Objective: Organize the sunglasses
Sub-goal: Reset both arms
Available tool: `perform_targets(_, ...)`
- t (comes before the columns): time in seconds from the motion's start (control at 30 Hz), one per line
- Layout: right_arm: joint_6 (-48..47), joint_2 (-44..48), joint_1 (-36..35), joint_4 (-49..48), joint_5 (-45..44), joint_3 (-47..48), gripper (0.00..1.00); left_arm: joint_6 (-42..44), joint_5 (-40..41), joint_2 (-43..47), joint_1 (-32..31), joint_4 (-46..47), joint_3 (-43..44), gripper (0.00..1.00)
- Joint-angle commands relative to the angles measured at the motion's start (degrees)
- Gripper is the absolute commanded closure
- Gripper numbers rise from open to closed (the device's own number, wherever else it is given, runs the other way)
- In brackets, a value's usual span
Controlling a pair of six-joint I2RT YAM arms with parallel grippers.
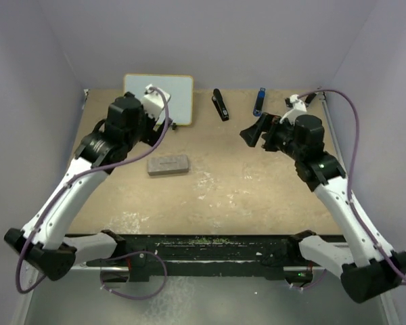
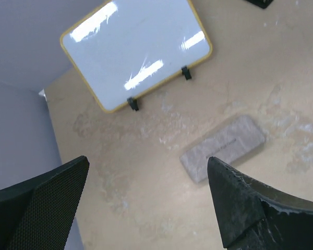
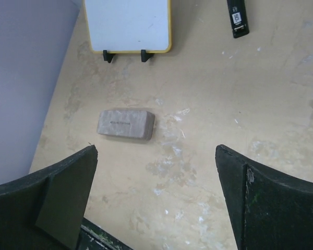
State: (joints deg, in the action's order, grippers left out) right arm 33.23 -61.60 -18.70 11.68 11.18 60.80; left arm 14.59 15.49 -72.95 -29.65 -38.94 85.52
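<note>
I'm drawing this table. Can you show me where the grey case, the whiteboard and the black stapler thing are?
grey case (image 3: 125,124): right wrist view, middle of its top face.
whiteboard (image 2: 137,52): left wrist view, centre of the white panel.
black stapler-like object (image 1: 220,105): top view, middle of its body.

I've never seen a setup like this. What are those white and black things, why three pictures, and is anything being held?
They are two robot arms bolted at the near edge of a tan table. The overhead picture looks down from above and behind them. The other two come from small cameras on each wrist, so the dark shapes at the bottom are that arm's own fingers.

The left gripper and the right gripper both stand open and hold nothing.

On the table lie a closed grey rectangular case, a yellow-framed whiteboard propped on black feet, a black stapler-like object and a small blue and black object. No sunglasses show in any view.
</note>
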Motion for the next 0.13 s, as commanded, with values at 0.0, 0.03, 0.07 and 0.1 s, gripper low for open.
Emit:
perform_targets(0.0, -3.53, 8.55, 0.15, 8.85, -7.23, 0.74, 0.01, 1.06, 1.62, 10.63, 0.25, -3.79, -10.69, 0.02)
perform_targets(0.03, -3.42, 9.95, 0.15, 9.96, -8.27, 0.76, 0.01, 1.01, 1.25, 12.99, 0.23, -4.93, -12.29, 0.02)
perform_targets(0.07, -3.13, 10.77, 0.15, 11.53, -9.81, 1.34, 0.02, 1.01, 1.22, 15.14, 0.38, -6.19, -13.28, 0.02)
perform_targets(0.1, -2.86, 11.17, 0.15, 13.51, -11.5, 2.25, 0.02, 0.75, 0.98, 17.11, 0.99, -7.52, -13.76, 0.02)
